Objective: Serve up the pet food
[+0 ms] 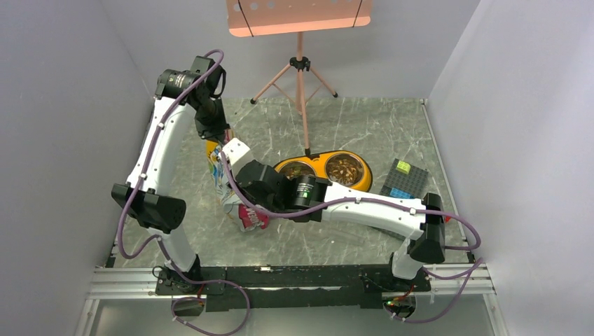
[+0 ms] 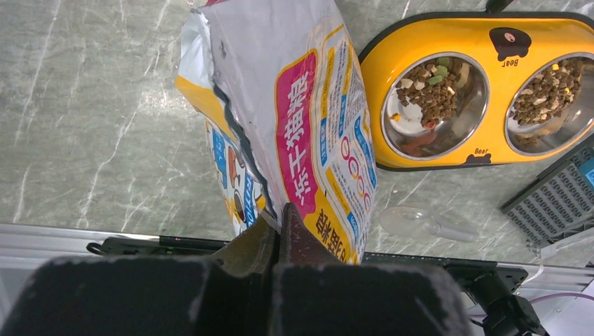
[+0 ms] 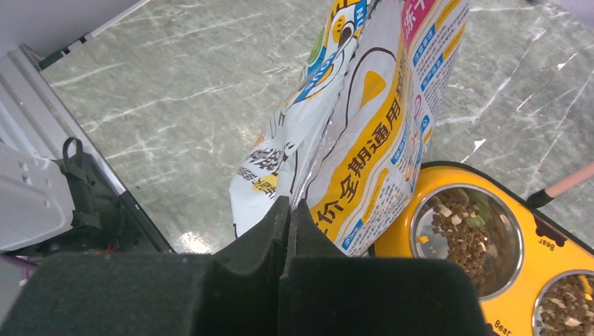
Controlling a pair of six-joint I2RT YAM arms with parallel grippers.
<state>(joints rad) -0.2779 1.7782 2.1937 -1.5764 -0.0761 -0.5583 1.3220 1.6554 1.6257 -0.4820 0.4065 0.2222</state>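
Marble tabletop (image 1: 364,126), grey walls (image 1: 63,105), pet-food bag (image 1: 231,201)

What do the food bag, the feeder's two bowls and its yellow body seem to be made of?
Food bag: thin plastic film, probably foil-lined; it crinkles and its inner side looks silvery. Bowls: likely stainless steel, with mirror-like grey walls. Yellow body: probably moulded plastic, smooth and glossy.
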